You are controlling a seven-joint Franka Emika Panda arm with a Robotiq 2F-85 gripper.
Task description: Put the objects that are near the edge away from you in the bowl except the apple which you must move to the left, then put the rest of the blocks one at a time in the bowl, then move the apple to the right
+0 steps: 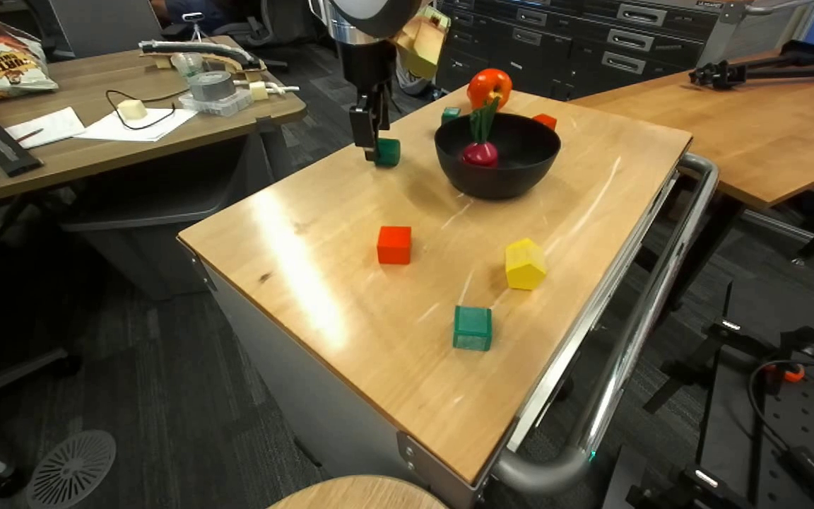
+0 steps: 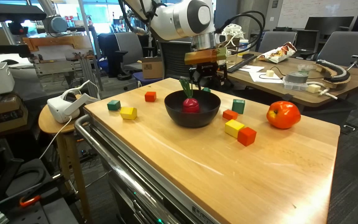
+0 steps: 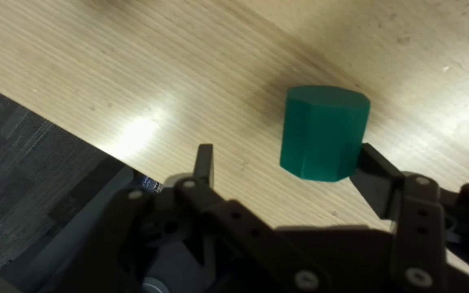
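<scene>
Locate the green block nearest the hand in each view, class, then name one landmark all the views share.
In an exterior view: green block, upper middle, left of the bowl.
In an exterior view: green block, upper middle, partly hidden behind the bowl.
In the wrist view: green block, right of centre.
Shared landmark: the hand, close by in each.

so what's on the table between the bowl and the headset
In an exterior view, from the bowl toward the headset lie a red block, a yellow block and a green block.
</scene>
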